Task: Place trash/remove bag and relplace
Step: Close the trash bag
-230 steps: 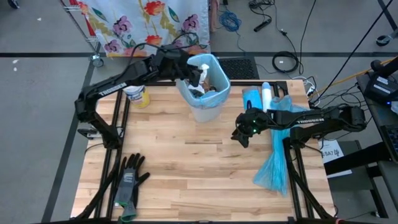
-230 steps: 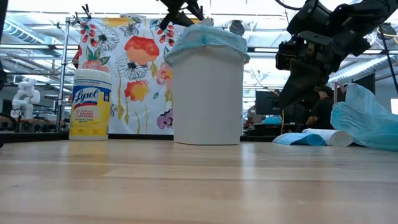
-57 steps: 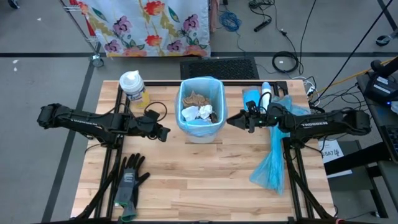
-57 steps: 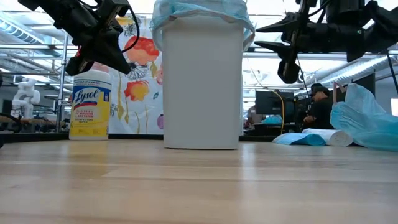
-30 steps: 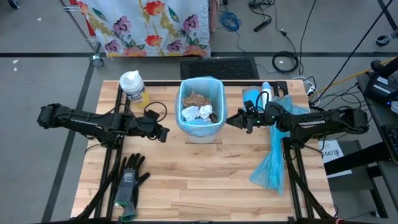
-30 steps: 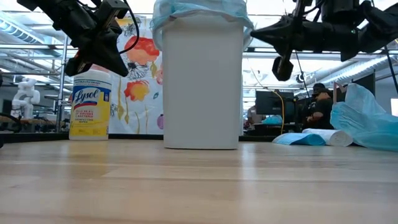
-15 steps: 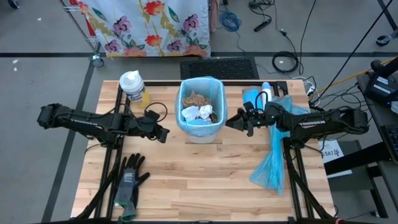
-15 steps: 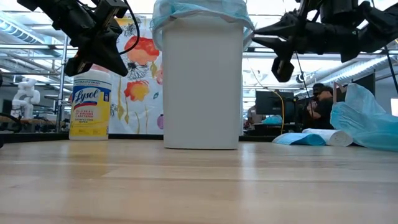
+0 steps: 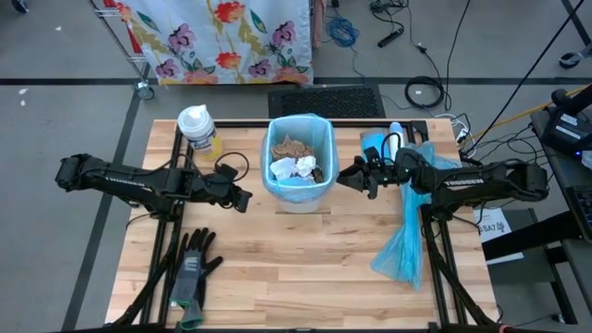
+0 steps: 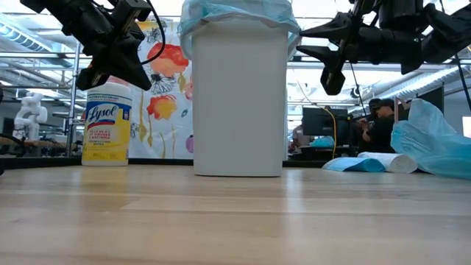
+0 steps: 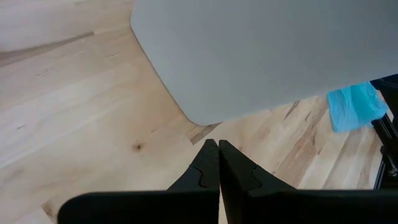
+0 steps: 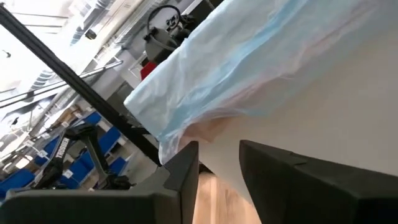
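A white bin (image 9: 296,176) lined with a blue bag (image 10: 237,13) stands at the table's far middle, its base on the wood. The trash (image 9: 294,159), brown paper and white tissue wads, lies inside it. My right gripper (image 10: 305,41) hovers level and open at the bin's right side, level with the bag's folded-over hem (image 12: 186,134). My left gripper (image 9: 244,200) hangs shut above the table left of the bin, pointing at the bin's wall (image 11: 267,56) and apart from it. My right gripper's fingers (image 12: 186,165) come level from the table's right, close to the bag's hem on the bin's right rim. I cannot tell whether they touch it.
A yellow wipes canister (image 9: 200,130) stands at the far left. Black-and-grey gloves (image 9: 191,268) lie near the left front. A roll of blue bags (image 9: 375,148) and a loose blue bag (image 9: 404,242) lie on the right side. A person (image 10: 377,121) sits in the room behind.
My right gripper has risen beside the bin's rim and turned level, its fingers staying part open. The bin and the bag have not moved.
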Controlling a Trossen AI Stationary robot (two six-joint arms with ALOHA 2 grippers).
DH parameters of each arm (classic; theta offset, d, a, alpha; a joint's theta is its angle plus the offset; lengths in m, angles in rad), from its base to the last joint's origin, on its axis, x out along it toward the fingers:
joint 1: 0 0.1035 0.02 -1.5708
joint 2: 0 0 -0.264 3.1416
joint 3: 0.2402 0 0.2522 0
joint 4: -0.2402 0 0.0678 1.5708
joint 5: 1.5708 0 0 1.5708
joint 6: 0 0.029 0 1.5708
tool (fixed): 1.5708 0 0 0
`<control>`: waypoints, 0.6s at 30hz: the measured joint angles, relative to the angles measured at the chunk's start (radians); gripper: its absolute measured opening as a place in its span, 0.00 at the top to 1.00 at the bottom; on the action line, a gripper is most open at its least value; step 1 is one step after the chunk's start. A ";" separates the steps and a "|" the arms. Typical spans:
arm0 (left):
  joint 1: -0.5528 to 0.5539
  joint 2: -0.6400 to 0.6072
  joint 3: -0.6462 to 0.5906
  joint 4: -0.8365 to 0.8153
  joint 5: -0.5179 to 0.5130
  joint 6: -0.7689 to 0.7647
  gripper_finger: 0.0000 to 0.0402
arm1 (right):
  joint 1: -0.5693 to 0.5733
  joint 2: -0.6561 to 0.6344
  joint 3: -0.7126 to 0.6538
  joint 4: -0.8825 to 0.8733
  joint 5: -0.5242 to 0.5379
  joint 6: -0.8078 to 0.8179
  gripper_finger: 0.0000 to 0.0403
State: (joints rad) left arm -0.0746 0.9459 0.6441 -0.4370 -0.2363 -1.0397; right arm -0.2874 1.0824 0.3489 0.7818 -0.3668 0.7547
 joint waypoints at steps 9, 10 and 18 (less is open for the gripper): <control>0.000 0.000 0.000 0.000 0.000 0.004 1.00 | -0.013 0.000 0.000 0.023 -0.002 0.005 0.77; 0.000 0.000 0.000 0.000 0.000 0.006 1.00 | -0.013 0.000 0.000 0.037 -0.003 0.011 0.78; 0.000 0.000 0.000 0.000 0.000 0.007 1.00 | -0.015 0.000 0.000 0.074 0.001 0.013 0.92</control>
State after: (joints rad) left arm -0.0746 0.9459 0.6441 -0.4374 -0.2367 -1.0328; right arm -0.3023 1.0821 0.3489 0.8556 -0.3660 0.7673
